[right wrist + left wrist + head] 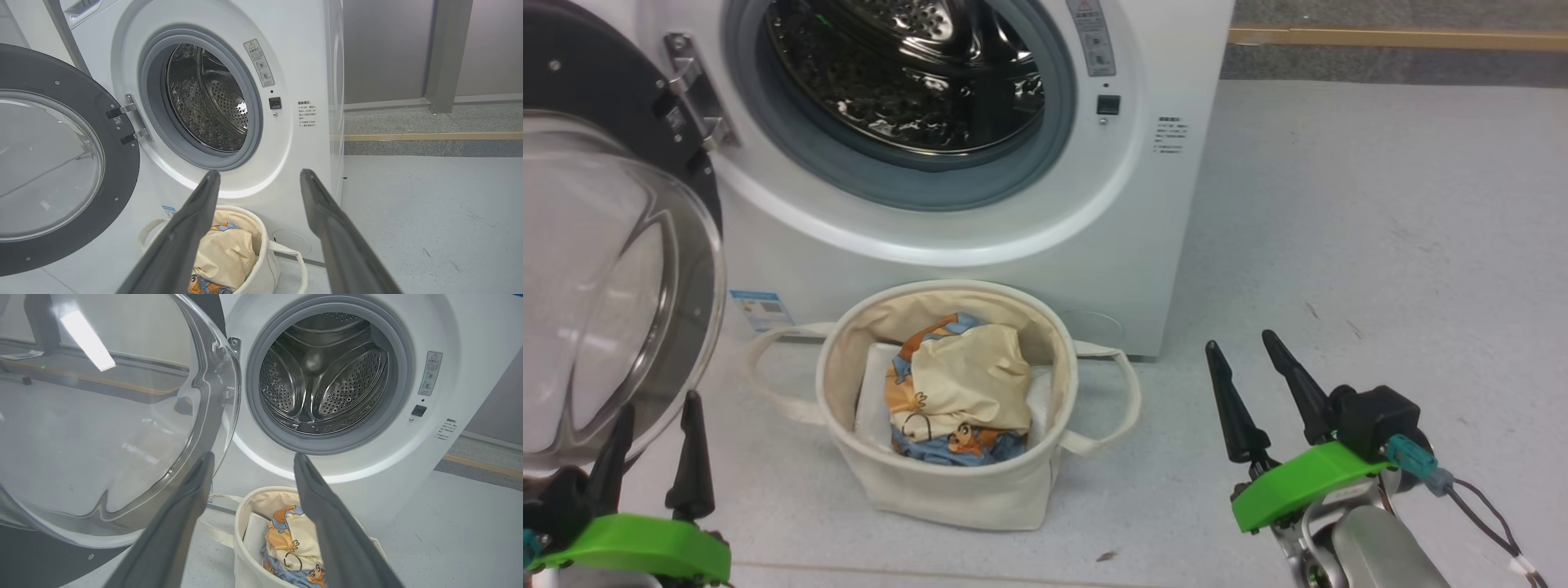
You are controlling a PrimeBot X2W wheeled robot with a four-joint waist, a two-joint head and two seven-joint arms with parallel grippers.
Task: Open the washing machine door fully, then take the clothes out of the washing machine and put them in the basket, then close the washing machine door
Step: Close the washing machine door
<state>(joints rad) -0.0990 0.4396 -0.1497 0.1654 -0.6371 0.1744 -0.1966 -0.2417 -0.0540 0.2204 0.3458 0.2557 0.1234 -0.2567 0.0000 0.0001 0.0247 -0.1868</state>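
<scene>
The white washing machine (980, 229) stands ahead with its steel drum (322, 379) bare inside. Its door (605, 269) hangs wide open at the left, the clear glass bowl bulging toward me. On the floor in front sits the cream basket (956, 482), holding the clothes (960, 388), a bundle of cream-yellow and blue fabric with orange prints. My left gripper (658, 416) is open just below the door's glass, left of the basket. To the basket's right my right gripper (1245, 351) is open over the floor, holding nothing.
Grey floor (1380, 245) stretches to the right of the machine, ending at a raised kerb with a yellow strip (1396, 37). The open door (61, 163) takes up the space left of the basket. A white folded sheet (874, 392) lines the basket beneath the bundle.
</scene>
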